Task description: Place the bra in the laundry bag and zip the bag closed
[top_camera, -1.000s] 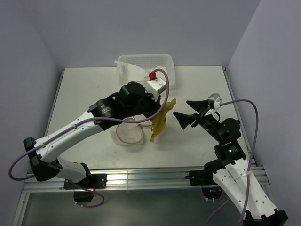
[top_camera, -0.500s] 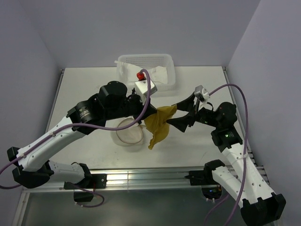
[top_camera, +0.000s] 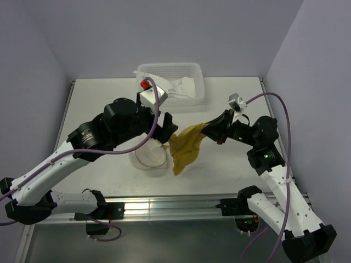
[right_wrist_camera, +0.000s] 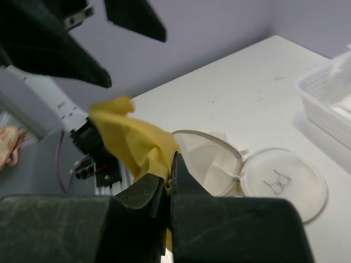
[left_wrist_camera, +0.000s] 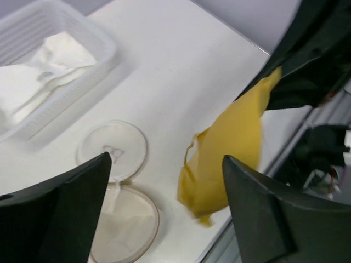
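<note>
The mustard-yellow bra (top_camera: pixel 185 148) hangs above the table, right of the laundry bag (top_camera: pixel 150 160). My right gripper (top_camera: pixel 207 131) is shut on the bra's upper right corner; in the right wrist view the yellow fabric (right_wrist_camera: pixel 131 139) is pinched between the closed jaws of that gripper (right_wrist_camera: pixel 170 167). My left gripper (top_camera: pixel 164 126) stands open just left of the bra and holds nothing. Its wrist view looks between the spread jaws of the gripper (left_wrist_camera: pixel 166 160) at the bra (left_wrist_camera: pixel 230 145), the open mesh bag (left_wrist_camera: pixel 123 227) and its flat lid (left_wrist_camera: pixel 112 149) lying beside it.
A white perforated basket (top_camera: pixel 198 70) with white cloth (top_camera: pixel 184 86) stands at the back of the table. The left arm hangs over part of the bag. The table's front rail (top_camera: pixel 164 207) runs along the table's front edge.
My left gripper has let go of the bra, opened and drawn back to the left. My right gripper has moved in and shut on the bra's upper corner.
</note>
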